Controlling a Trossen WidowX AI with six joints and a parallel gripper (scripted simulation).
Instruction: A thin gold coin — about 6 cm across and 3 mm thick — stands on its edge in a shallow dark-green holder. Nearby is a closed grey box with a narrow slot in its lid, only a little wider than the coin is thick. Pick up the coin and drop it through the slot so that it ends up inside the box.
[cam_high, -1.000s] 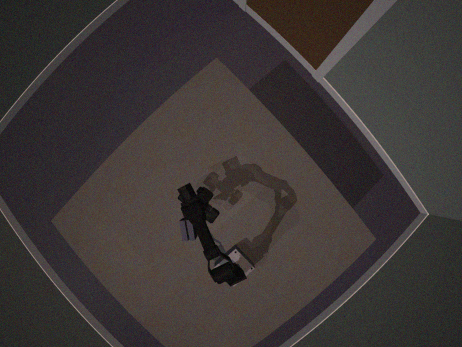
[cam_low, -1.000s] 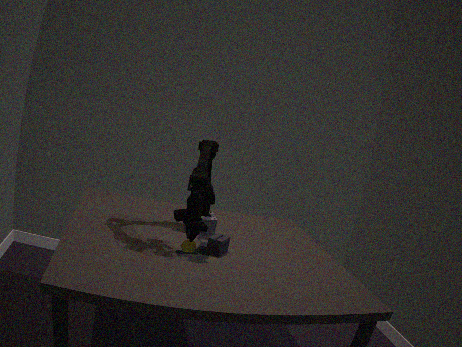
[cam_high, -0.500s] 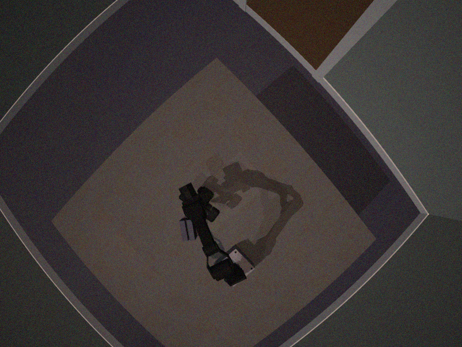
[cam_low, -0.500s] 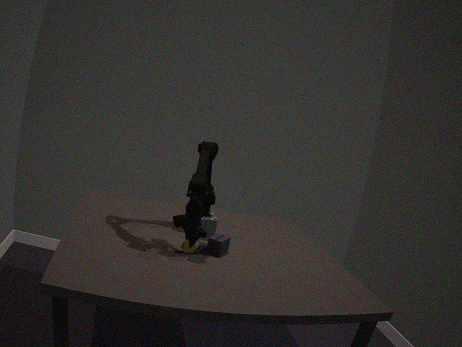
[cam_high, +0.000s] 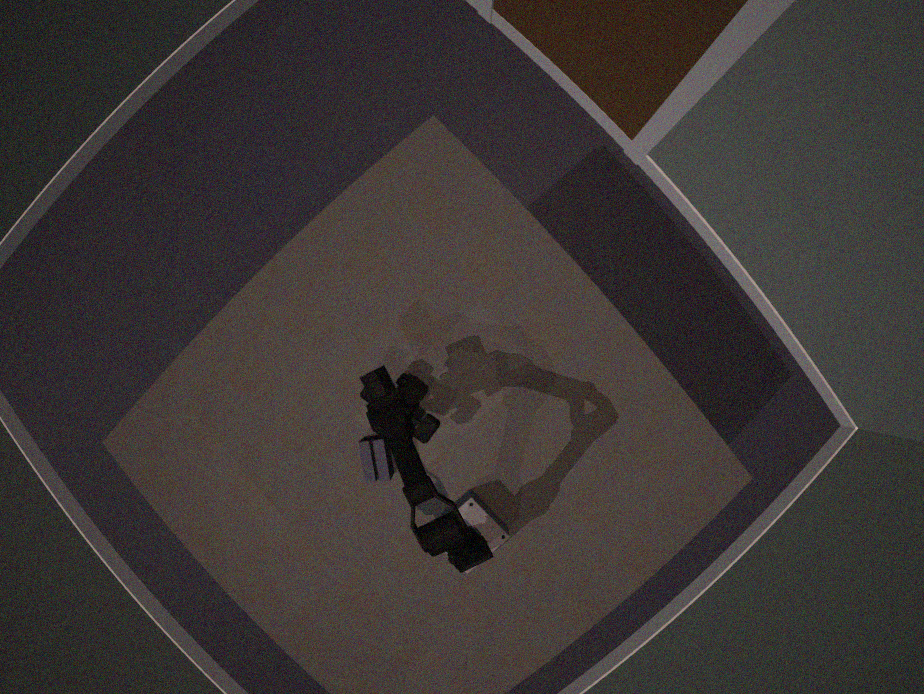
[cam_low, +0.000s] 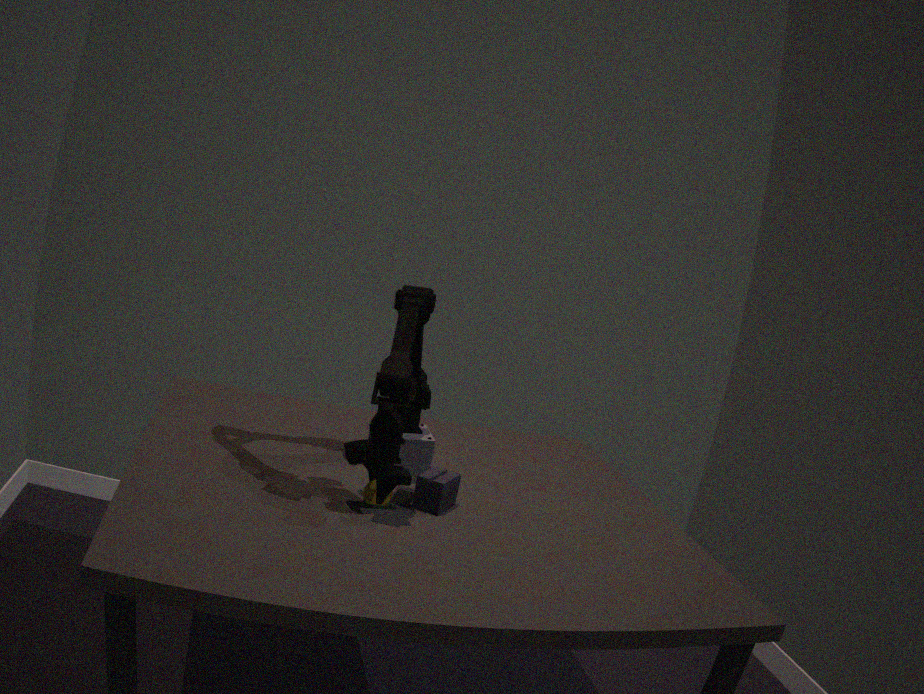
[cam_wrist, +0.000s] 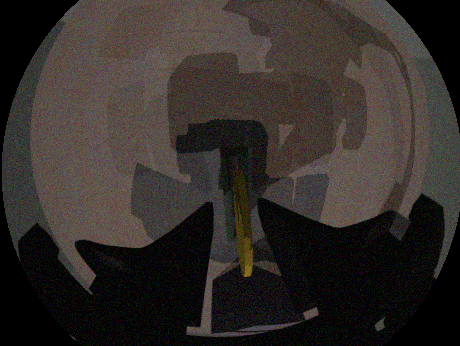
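The gripper (cam_low: 381, 497) (cam_wrist: 235, 205) is part open, with its two black fingers apart and nothing held. The gold coin (cam_low: 369, 493) (cam_wrist: 242, 225) is right between the fingers, up on its thin edge, with a gap on each side in the wrist view. Under the gripper, the dark-green holder (cam_low: 364, 507) (cam_wrist: 229, 215) has the coin in it and sits on the counter (cam_high: 261, 358) (cam_low: 522, 567) (cam_wrist: 75, 125). Just beside the gripper is the grey box (cam_high: 375, 459) (cam_low: 435, 492) (cam_wrist: 250, 302), shut on top but for a thin slot. Farther from the gripper is the arm's pale base (cam_high: 489, 525) (cam_low: 416, 451).
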